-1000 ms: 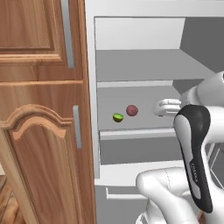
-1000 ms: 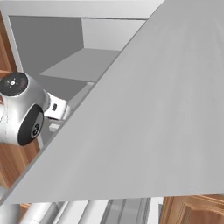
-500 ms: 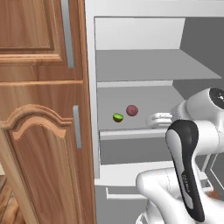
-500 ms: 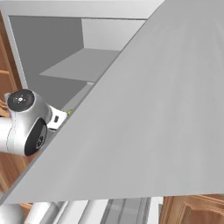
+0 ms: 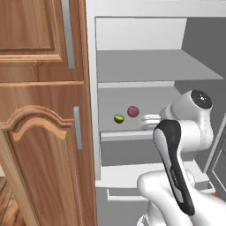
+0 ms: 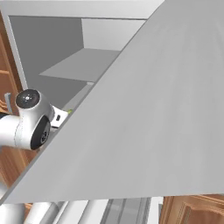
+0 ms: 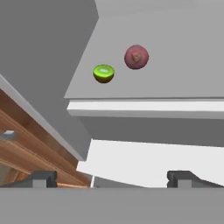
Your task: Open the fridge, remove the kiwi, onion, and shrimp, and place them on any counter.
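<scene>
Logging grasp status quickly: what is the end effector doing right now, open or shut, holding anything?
End effector: open, holding nothing, short of the small lime-green kiwi on the fridge shelf.

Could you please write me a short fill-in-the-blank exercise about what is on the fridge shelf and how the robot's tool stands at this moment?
1. The fridge door stands ____.
2. The green kiwi and the reddish-purple onion lie on the same ____.
3. In the left base view, the kiwi lies to the ____ of the onion.
4. The tool is open and holds ____.

Missing words: open; shelf; left; nothing
</scene>
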